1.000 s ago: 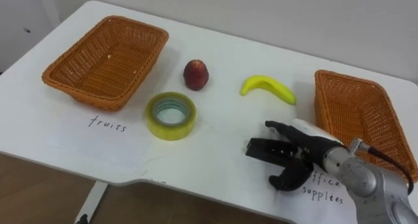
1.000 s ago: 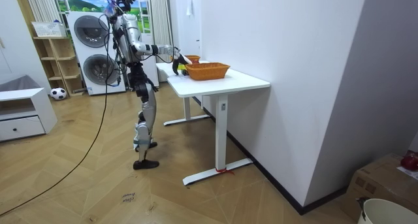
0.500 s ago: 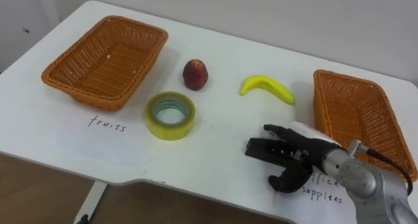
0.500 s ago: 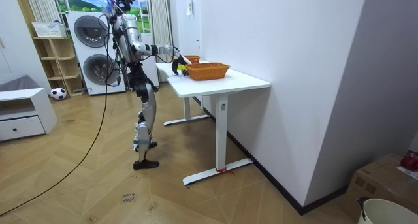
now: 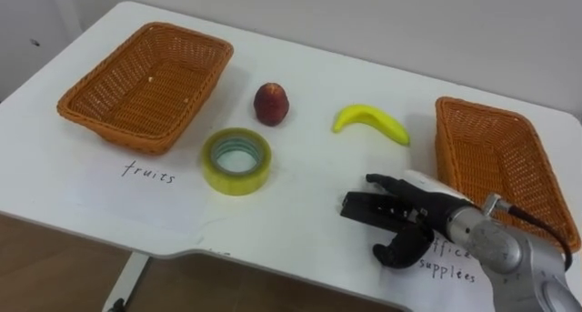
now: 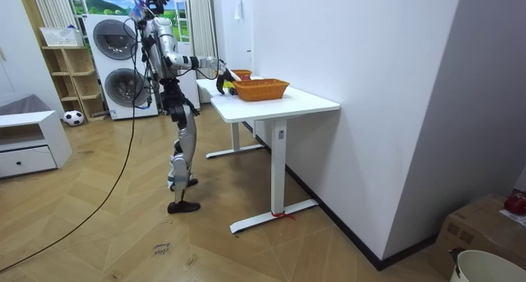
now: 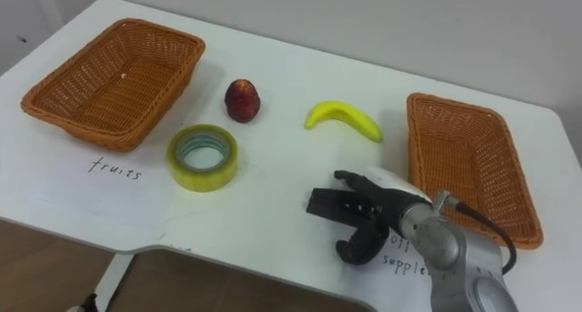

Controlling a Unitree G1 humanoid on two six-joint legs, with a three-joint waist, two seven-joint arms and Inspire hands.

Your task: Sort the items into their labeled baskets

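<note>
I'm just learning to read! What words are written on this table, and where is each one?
"fruits": handwritten on the table, in front of the left basket.
"ffice supplees": handwritten in two rows in front of the right basket; the right hand covers its start, so it is probably "office".
Tape roll: no text can be read.

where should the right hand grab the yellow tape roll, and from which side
The tape roll lies flat with its hole facing up, so probably pinch its right wall: thumb down into the centre hole, fingers outside. Come from above on the right, since the right hand is open on that side.
</note>
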